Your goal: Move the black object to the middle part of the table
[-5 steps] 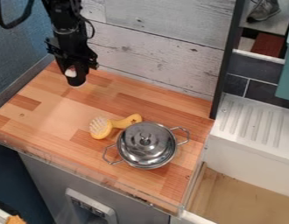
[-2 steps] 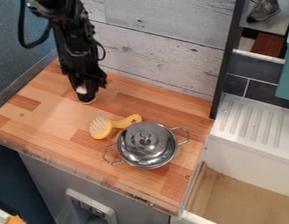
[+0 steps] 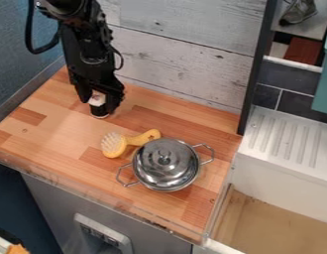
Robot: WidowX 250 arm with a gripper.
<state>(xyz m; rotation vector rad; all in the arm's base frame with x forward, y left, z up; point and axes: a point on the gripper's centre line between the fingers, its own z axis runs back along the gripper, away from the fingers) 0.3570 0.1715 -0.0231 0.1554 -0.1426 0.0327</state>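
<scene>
One black object [image 3: 98, 111] within claw [image 3: 100, 102]

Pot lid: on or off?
On. The lid sits over the pot, covering its mouth, with the knob facing up.

The desk [image 3: 57, 131] is surfaced with wooden strips in lighter and darker brown. A lidded metal pot [image 3: 153, 173], fitted with two looped handles, is set upright toward the right. A yellow brush [image 3: 136, 140] is laid just beside it, bristles up, its handle pointed to the back right. Whether the desk is touched by the black object [image 3: 98, 110] at the back left cannot be told.
</scene>
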